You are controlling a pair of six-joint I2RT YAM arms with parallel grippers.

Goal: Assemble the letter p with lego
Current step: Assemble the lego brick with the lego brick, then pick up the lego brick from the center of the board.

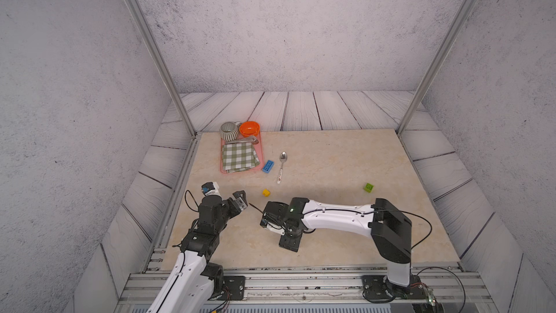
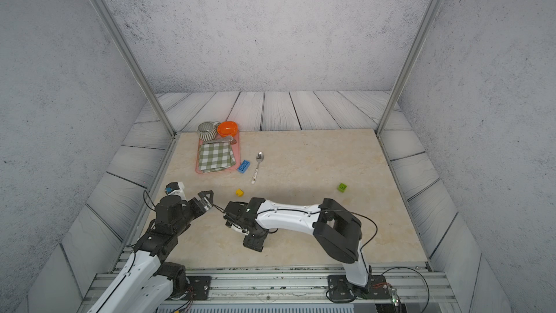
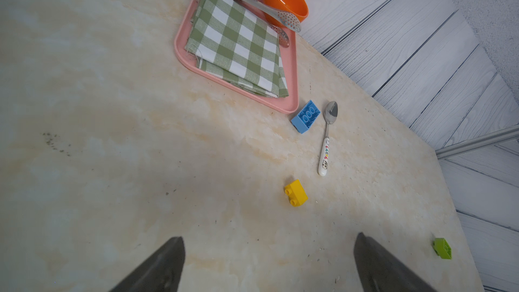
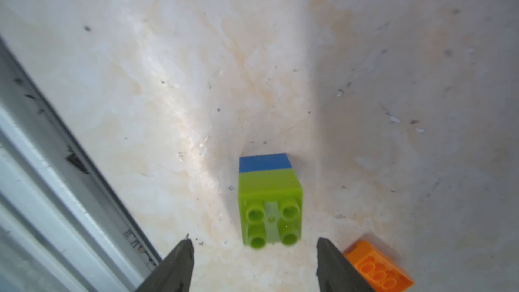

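While the right gripper point(image 4: 254, 244) gapes, a lime brick point(image 4: 269, 192) stacked on a blue brick point(image 4: 264, 162) sits untouched just ahead, an orange brick point(image 4: 376, 268) beside one finger point(image 4: 334, 273). The left gripper point(image 3: 269, 237) is spread wide. Farther: yellow brick point(image 1: 266, 192), second lime brick point(image 1: 368, 187), then light-blue brick point(image 1: 267, 166) beside the pink tray point(image 1: 223, 170).

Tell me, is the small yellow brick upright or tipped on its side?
Tipped on its side. In the left wrist view, the yellow brick has its round studs facing sideways, not upward.
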